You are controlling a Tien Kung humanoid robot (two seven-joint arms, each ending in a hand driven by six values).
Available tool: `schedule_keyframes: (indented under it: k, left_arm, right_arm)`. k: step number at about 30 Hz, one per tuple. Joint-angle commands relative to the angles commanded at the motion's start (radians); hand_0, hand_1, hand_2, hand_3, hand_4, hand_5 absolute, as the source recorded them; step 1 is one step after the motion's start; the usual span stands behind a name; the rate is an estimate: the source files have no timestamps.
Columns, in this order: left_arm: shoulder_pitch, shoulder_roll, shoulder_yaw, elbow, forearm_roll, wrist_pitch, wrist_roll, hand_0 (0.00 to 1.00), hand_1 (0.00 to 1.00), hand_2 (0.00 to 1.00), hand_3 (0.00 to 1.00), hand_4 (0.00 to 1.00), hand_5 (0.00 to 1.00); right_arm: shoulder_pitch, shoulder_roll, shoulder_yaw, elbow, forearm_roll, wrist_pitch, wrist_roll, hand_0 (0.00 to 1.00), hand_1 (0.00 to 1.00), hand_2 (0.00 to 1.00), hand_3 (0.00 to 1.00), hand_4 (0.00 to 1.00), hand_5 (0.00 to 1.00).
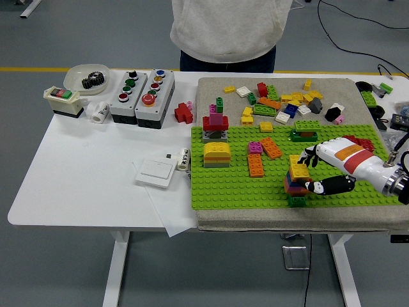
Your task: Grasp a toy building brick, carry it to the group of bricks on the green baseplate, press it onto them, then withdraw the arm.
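Observation:
My right hand point(312, 173) comes in from the right over the green baseplate point(230, 185). Its fingers are curled around the yellow brick point(298, 168) that tops a small stack of bricks point(295, 187) near the middle of the plate's front edge. The thumb lies low beside the stack and the other fingers sit behind the yellow brick. Other builds stand on the plate: a yellow and grey block point(216, 155), a red and pink tower point(216, 123), orange bricks point(256, 165). My left arm is out of view.
Several loose bricks point(275, 99) lie on the grey mat behind the plate. Button boxes point(142, 89), a white bowl point(86, 78), a red brick point(184, 112) and a white switch plate point(156, 172) sit on the table's left. A person stands at the far side.

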Motion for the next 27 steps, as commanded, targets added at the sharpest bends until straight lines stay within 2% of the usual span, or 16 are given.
schedule_keyframes:
  k: [10,11,15,16,22,23,27]
  left_arm:
    - [-0.003,0.0,0.003,0.0,-0.004,-0.001,-0.002,0.74,0.726,0.721,0.589,0.639,0.662]
    - [-0.003,0.0,0.003,0.0,-0.006,0.0,-0.002,0.74,0.726,0.721,0.589,0.639,0.663]
    - [-0.005,0.0,0.005,0.0,-0.009,0.0,-0.003,0.74,0.726,0.721,0.589,0.639,0.663]
    - [-0.005,0.0,0.006,0.0,-0.009,0.0,-0.004,0.74,0.725,0.721,0.59,0.639,0.662]
    - [-0.006,0.0,0.007,0.0,-0.013,-0.001,-0.005,0.74,0.725,0.721,0.59,0.639,0.662]
    - [-0.006,0.0,0.007,0.0,-0.012,-0.001,-0.005,0.74,0.726,0.721,0.59,0.639,0.662]
    - [-0.006,0.001,0.008,0.0,-0.013,-0.001,-0.005,0.74,0.726,0.721,0.59,0.639,0.662]
  right_arm:
    - [0.001,0.003,0.004,-0.003,-0.004,0.004,-0.002,0.516,0.536,0.57,0.512,0.718,0.432]
    - [0.001,0.003,0.006,-0.003,-0.008,0.013,-0.005,0.541,0.585,0.647,0.533,0.749,0.432]
    - [0.001,0.003,0.009,-0.004,-0.012,0.027,-0.011,0.541,0.585,0.647,0.533,0.749,0.432]
    - [0.002,0.003,0.009,-0.005,-0.012,0.029,-0.011,0.578,0.63,0.706,0.572,0.784,0.432]
    - [0.002,0.005,0.012,-0.006,-0.013,0.04,-0.015,0.578,0.63,0.706,0.572,0.784,0.432]
    - [0.003,0.005,0.013,-0.005,-0.013,0.042,-0.015,0.599,0.648,0.735,0.635,0.818,0.444]
    - [0.003,0.005,0.014,-0.005,-0.011,0.042,-0.016,0.599,0.648,0.735,0.635,0.818,0.444]
